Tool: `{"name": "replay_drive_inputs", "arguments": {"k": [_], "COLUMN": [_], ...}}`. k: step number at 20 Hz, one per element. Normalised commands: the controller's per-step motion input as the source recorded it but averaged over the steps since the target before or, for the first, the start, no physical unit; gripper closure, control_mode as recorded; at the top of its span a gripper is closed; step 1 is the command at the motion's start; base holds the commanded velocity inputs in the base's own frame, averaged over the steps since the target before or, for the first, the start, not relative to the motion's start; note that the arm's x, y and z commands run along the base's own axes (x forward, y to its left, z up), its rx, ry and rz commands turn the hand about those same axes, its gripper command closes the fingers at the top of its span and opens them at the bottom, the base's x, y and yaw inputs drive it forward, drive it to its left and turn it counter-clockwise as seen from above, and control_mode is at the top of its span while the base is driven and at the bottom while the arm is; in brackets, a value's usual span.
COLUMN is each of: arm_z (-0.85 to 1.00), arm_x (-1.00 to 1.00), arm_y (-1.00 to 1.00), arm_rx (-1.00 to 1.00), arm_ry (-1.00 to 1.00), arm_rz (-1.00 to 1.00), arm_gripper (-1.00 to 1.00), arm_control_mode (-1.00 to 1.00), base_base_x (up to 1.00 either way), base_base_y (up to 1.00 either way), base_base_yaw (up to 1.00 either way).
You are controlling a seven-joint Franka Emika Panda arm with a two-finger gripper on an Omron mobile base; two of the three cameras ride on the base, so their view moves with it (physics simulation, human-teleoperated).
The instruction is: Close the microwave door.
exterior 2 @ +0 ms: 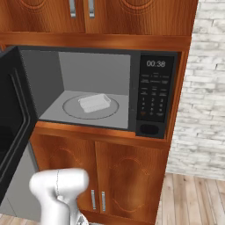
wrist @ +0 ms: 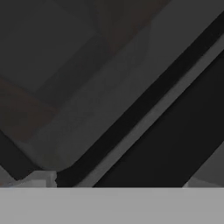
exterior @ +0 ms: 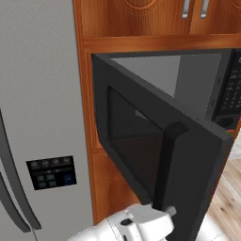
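The microwave door (exterior: 132, 141) stands swung wide open to the left, its dark window and vertical black bar handle (exterior: 167, 160) facing me. The door's inner side shows at the left edge of the right base view (exterior 2: 11, 118). The black microwave (exterior 2: 154, 92) has a light grey cavity, and a white container (exterior 2: 94, 102) sits on its glass turntable (exterior 2: 70, 110). My white hand (exterior: 141, 223) is low, right at the foot of the handle. Its fingers are hidden. The hand view looks at the dark door panel (wrist: 109, 87) from very close.
A light grey fridge (exterior: 37, 94) with a small display (exterior: 51, 172) stands left of the door. Wooden cabinets (exterior 2: 127, 176) sit below the microwave and more above it. On the right are a white brick wall (exterior 2: 206, 88) and wood floor (exterior 2: 193, 197).
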Motion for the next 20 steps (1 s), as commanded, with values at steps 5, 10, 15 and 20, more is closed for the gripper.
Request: {"name": "replay_drive_inputs", "arguments": {"k": [5, 10, 15, 20], "arm_z": [0.0, 0.0, 0.0, -0.01], "arm_x": [0.16, 0.28, 0.43, 0.61], "arm_y": [-0.81, -0.8, -0.63, -0.5], "arm_rx": [-0.06, -0.02, -0.04, -0.01], "arm_ry": [-0.08, -0.1, -0.05, 0.0], "arm_rz": [0.0, 0.0, 0.0, 0.01], "arm_gripper": [-1.0, -1.0, -1.0, -1.0], "arm_control_mode": [-1.0, -1.0, -1.0, -1.0], "base_base_x": [0.0, 0.0, 0.0, 0.0], "base_base_y": [0.0, 0.0, 0.0, 0.0], "base_base_yaw": [0.0, 0.0, 0.0, 0.0]}}
